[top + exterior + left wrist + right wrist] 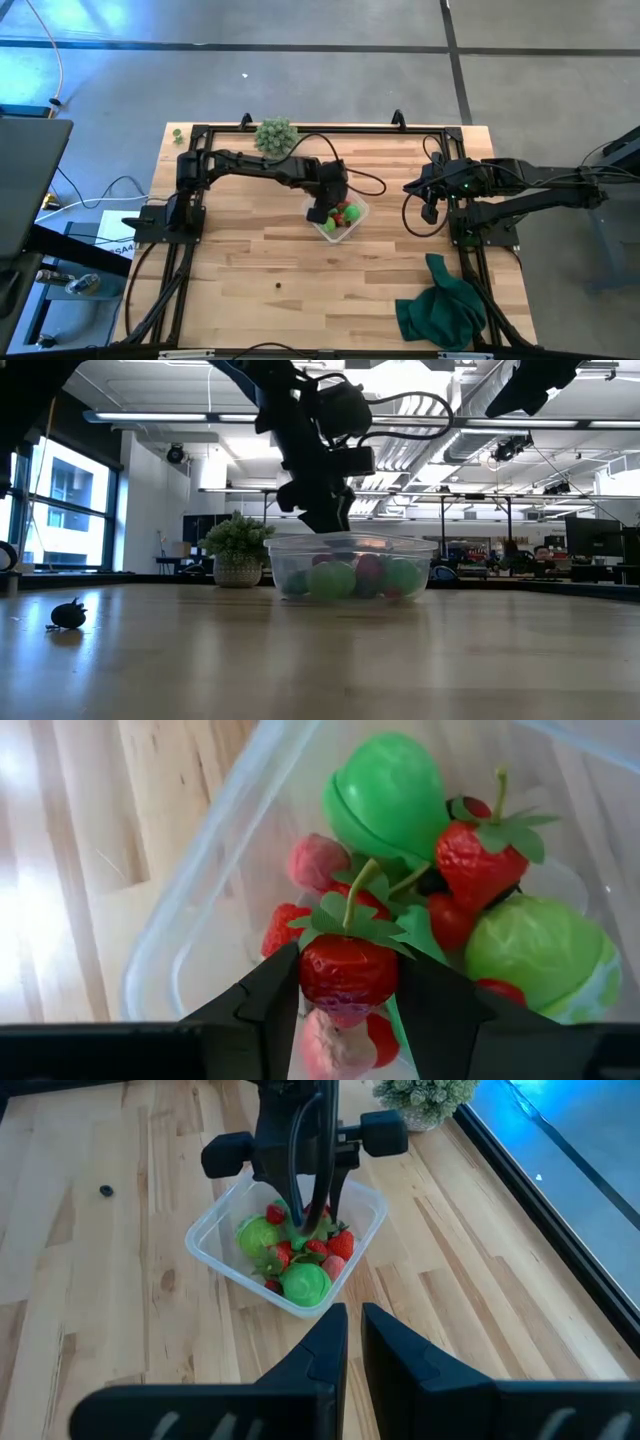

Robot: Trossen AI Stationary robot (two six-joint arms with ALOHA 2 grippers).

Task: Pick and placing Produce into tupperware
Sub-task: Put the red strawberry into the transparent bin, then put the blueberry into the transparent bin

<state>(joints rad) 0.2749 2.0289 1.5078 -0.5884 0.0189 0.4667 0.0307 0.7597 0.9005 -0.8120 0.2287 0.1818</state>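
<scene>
The clear tupperware [343, 226] stands mid-table and holds red berries and bright green pieces [385, 795]. My left gripper [345, 982] hangs over it, fingers down at its rim [355, 542], shut on a red strawberry [345, 970]. In the right wrist view the tupperware [215, 1240] shows under that gripper [305, 1210]. One dark brown piece [278, 285] lies alone on the near part of the table, also in the low view as the dark piece [68, 615]. My right gripper [354, 1320] waits shut above the table's right side [428, 210]. My left gripper pinches the red strawberry by the sides of its body [318, 972], one finger [270, 1000] on each side. The fingers come from above, pointing down into the tupperware. The strawberry's green leafy cap [350, 920] points away from the wrist, toward the pieces below; whether it touches them I cannot tell.
A pale green bushy clump [273, 135] stands at the far edge, with two small green pieces [177, 133] past the far left corner. A dark green cloth [440, 305] lies crumpled at the near right corner. Black frame rails run along both sides.
</scene>
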